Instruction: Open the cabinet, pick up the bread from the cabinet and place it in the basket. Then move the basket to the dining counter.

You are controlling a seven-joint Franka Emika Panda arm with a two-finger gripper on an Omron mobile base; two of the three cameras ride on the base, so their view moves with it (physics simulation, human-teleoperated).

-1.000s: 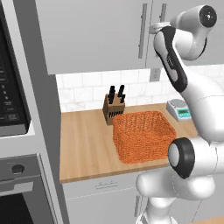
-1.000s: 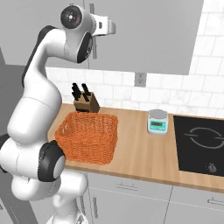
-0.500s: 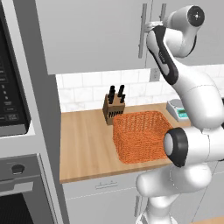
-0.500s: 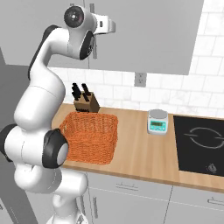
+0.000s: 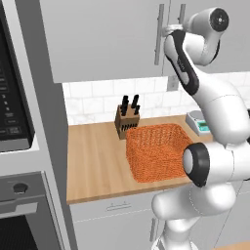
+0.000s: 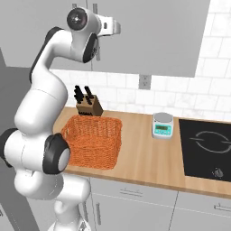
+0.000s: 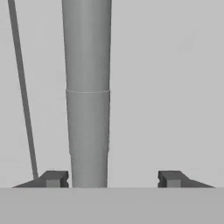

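The cabinet point(image 5: 238, 34) point(image 6: 153, 36) hangs shut above the worktop, so the bread is hidden. In the hand view its silver bar handle point(image 7: 87, 87) stands upright between the fingertips, close to the left one. My gripper point(image 7: 112, 178) point(image 5: 169, 30) point(image 6: 118, 28) is open at the handle point(image 5: 181, 12), jaws either side of the bar, a clear gap on the right. The orange wicker basket point(image 5: 158, 151) point(image 6: 92, 140) sits on the wood worktop below, holding nothing that I can see. The dining counter is out of view.
A knife block point(image 5: 128, 119) point(image 6: 88, 106) stands behind the basket, a small kitchen scale point(image 5: 200, 122) point(image 6: 162, 125) to its right. A black cooktop point(image 6: 207, 144) lies at the far right. The wider cabinet's handle point(image 5: 159, 34) hangs just left. An oven column point(image 5: 19, 146) fills the left.
The hand has pushed in toward the cabinet front, reaching the bar handle. The basket and the other things on the worktop have stayed put.
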